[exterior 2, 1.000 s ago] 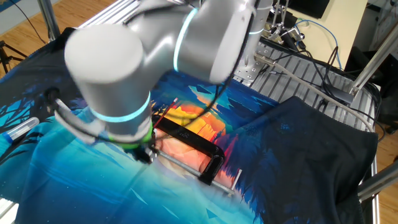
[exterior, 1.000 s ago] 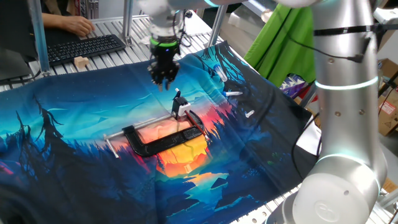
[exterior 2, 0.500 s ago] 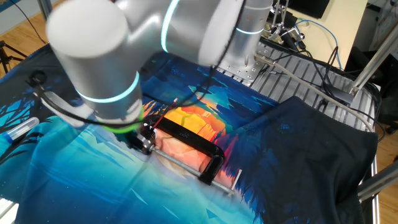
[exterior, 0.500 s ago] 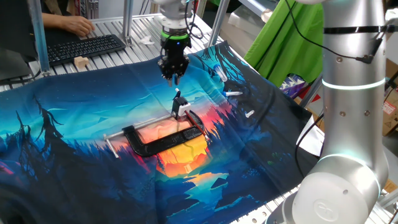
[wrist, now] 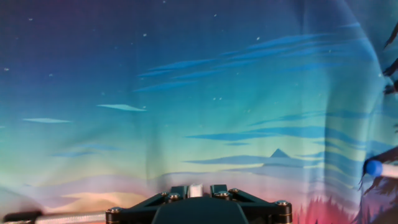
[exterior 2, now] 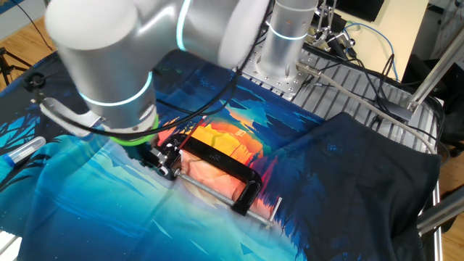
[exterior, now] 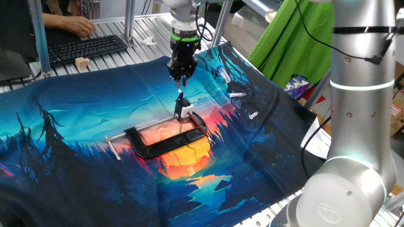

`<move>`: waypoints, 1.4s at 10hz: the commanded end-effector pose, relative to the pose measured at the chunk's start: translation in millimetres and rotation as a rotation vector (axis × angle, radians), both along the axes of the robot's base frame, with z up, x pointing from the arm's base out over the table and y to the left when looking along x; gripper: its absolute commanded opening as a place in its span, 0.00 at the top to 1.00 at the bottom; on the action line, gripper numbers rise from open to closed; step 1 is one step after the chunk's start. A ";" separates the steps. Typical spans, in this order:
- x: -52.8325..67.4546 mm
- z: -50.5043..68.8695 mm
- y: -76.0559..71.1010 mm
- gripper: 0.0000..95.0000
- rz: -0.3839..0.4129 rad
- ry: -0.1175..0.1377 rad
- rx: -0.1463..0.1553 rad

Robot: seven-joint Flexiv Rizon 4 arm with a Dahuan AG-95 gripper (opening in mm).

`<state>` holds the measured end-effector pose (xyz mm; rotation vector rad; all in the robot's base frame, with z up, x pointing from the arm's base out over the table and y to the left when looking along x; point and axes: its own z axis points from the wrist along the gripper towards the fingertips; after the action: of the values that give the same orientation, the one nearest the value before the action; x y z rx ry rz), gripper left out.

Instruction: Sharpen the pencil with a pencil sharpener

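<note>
Clamp (exterior: 165, 140) grips pencil sharpener (exterior: 183, 111) below hand (exterior: 180, 77).

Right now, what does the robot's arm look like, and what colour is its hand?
The arm is made of fat, round, shiny silver-grey tubes with glowing green-blue rings at the joints. Black cables hang beside it. Its gripper is small and black, under a bright green band.

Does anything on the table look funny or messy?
A little. The sharpener stands squeezed in a big black clamp, with a dark stick that may be the pencil poking up from it. Small white bits lie loose on the cloth.
</note>
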<state>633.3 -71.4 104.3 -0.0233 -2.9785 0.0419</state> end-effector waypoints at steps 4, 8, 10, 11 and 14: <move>-5.9 -5.2 7.0 0.80 -0.013 -0.025 0.002; -6.6 -8.2 6.0 0.80 -0.013 -0.071 0.001; -6.8 -10.8 3.9 0.80 -0.011 -0.084 0.002; -7.1 -12.1 3.2 0.80 -0.010 -0.092 0.002; -8.0 -15.1 2.8 0.80 -0.014 -0.100 0.007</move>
<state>625.8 -68.2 88.7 -0.0453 -3.0769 0.0265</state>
